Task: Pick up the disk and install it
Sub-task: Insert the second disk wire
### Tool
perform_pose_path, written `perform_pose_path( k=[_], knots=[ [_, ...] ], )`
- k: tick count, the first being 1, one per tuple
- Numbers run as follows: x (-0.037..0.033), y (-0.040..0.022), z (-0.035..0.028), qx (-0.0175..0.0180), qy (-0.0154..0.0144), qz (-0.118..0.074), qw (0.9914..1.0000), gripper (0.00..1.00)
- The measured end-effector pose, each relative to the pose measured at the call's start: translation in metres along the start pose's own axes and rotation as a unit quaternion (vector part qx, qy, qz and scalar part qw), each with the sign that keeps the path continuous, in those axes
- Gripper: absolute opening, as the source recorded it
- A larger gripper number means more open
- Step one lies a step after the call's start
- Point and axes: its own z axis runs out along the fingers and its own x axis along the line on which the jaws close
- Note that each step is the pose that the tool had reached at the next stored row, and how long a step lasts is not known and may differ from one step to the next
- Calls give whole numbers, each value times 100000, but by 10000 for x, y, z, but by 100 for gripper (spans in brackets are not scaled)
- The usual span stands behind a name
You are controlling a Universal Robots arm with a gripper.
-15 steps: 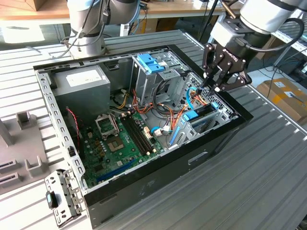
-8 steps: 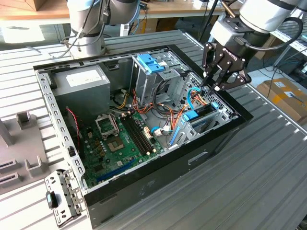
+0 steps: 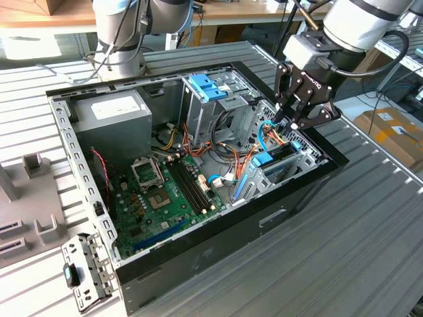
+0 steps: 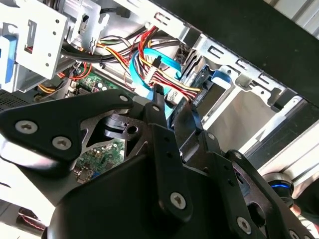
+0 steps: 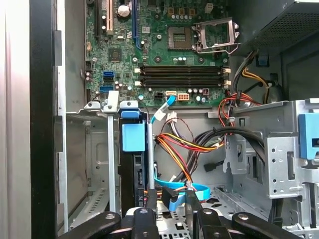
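The disk (image 5: 133,164) was seen standing on edge in the drive bay of the computer case (image 3: 218,231), its long axis running down into the bay. The hand (image 3: 291,122) was poised just beside it, fingers drawn narrow and empty.

The tabletop (image 3: 370,231) was a ribbed grey metal surface. An opened black computer case (image 3: 218,244) lay flat on it. Toward the exterior view's left, a grey moulded fixture (image 3: 30,205) sat beside the case, a perforated metal bracket (image 3: 86,271) near it.
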Motion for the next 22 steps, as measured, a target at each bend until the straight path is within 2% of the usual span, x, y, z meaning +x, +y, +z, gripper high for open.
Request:
perform_pose_path(
  k=[7,10,18,20,22],
  knots=[
    [1,2,14,0,7,-2,100000,35],
    [1,2,16,0,9,-2,100000,16],
    [7,4,23,2,1,1,100000,16],
    [85,36,18,2,28,2,100000,16],
    [136,73,30,1,20,1,100000,16]
  ],
)
